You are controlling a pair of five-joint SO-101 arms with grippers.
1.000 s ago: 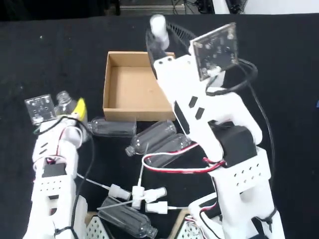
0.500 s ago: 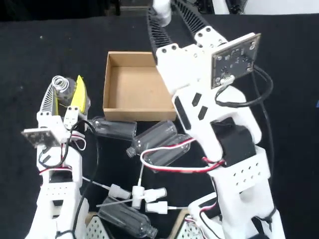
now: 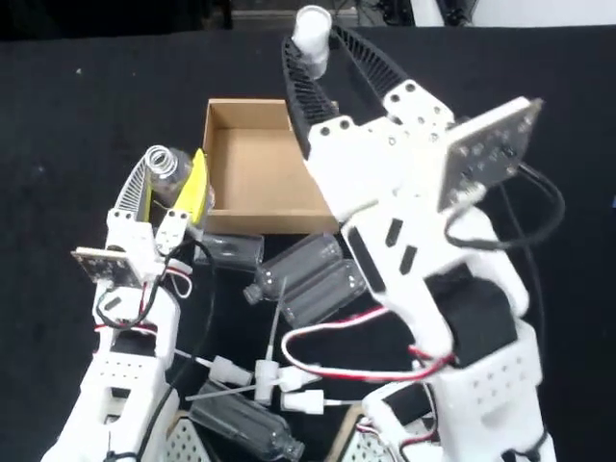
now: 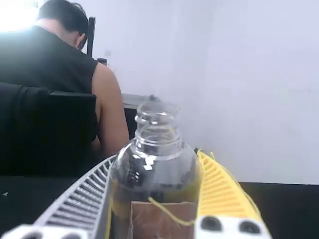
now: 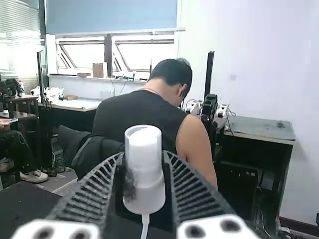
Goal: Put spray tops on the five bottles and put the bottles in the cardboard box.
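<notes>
- The left gripper [image 3: 166,183] is clamped round a clear bottle [image 3: 166,164]. The bottle stands upright, right by the left wall of the cardboard box [image 3: 252,178], near its front corner.
- The right gripper [image 3: 313,38] pinches a white spray top [image 3: 311,27] between black ribbed fingers, up past the box's far edge.
- On the black table [image 3: 77,87], three loose bottles [image 3: 294,268] lie on their sides, close together just in front of the box. A fourth bottle [image 3: 245,423] lies near the table's front edge.
- Between them, loose spray tops [image 3: 269,375] sit in a cluster, thin tubes sticking out.
- The right arm's white body hides the box's front right corner. A red-and-white cable [image 3: 327,332] loops by the lying bottles.
- The left wrist view shows the held bottle's neck bare and threaded.
- The right wrist view shows a dip tube [image 5: 144,226] hanging straight down under the held top.
</notes>
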